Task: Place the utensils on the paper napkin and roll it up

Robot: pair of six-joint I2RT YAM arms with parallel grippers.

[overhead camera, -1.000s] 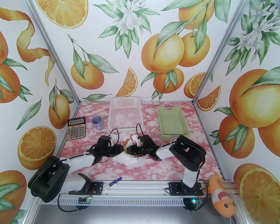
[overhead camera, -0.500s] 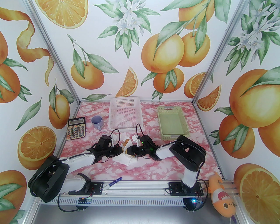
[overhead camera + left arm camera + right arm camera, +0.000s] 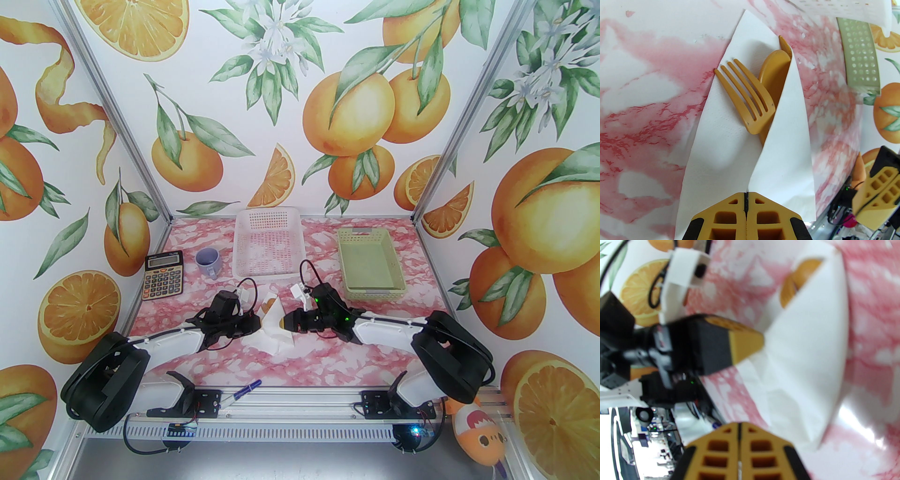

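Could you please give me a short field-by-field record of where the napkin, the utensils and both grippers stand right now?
paper napkin: on the table, one flap folded across, not rolled
fork: on the napkin, tines exposed
spoon: under the fork, partly covered by the flap
left gripper: shut on the napkin's fold
right gripper: shut, empty, beside the napkin
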